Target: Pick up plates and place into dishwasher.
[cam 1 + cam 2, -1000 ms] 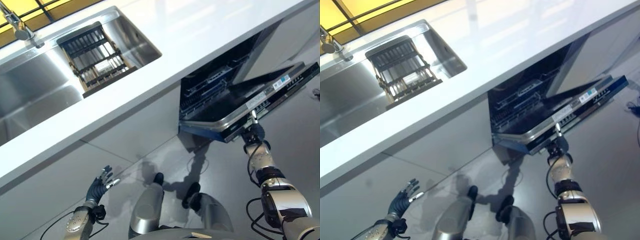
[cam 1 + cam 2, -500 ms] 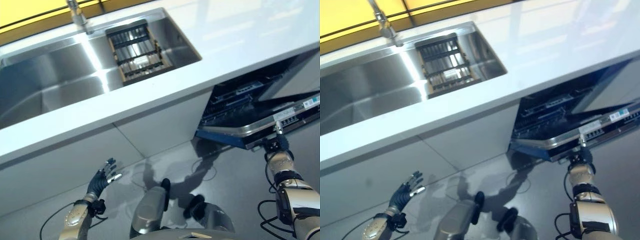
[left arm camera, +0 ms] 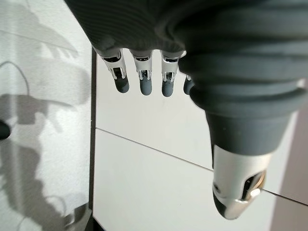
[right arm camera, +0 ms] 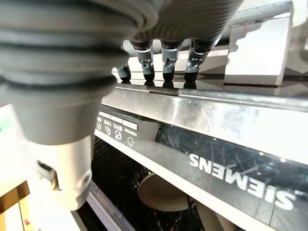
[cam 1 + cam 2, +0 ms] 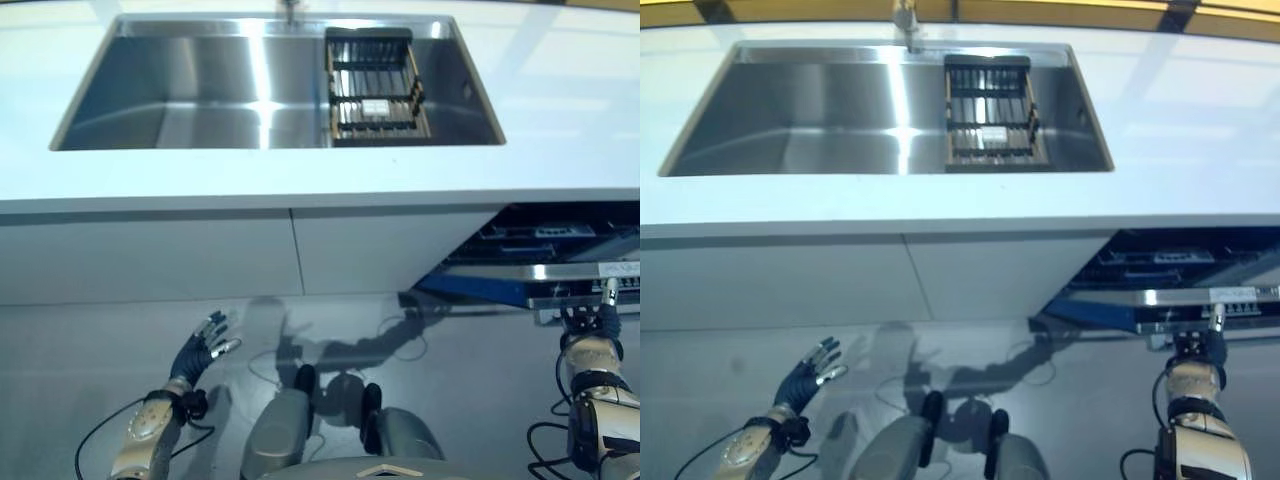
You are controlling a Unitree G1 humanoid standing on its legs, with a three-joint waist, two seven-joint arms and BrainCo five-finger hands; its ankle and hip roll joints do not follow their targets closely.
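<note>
The dishwasher (image 5: 560, 250) sits under the counter at the right, its door (image 5: 570, 285) partly lowered. My right hand (image 5: 598, 322) reaches up to the door's top edge. In the right wrist view its straight fingers (image 4: 166, 62) rest their tips on the door edge (image 4: 216, 108), with the thumb (image 4: 62, 178) apart below; it is open. Past the control strip, a beige round dish (image 4: 161, 192) lies in the lower rack. My left hand (image 5: 203, 347) hangs low at the left, open with spread fingers (image 3: 144, 77), holding nothing.
A steel sink (image 5: 100, 115) is set in the white counter (image 5: 300, 185), with a faucet (image 5: 290, 10) behind it. A dark dish rack (image 5: 375, 85) with a small white item (image 5: 375, 106) sits at the sink's right end. White cabinet fronts (image 5: 150, 255) stand below.
The camera has swung, so the counter now lies level across the view. My right hand stays at the dishwasher door's edge and my left hand stays open, low at the left.
</note>
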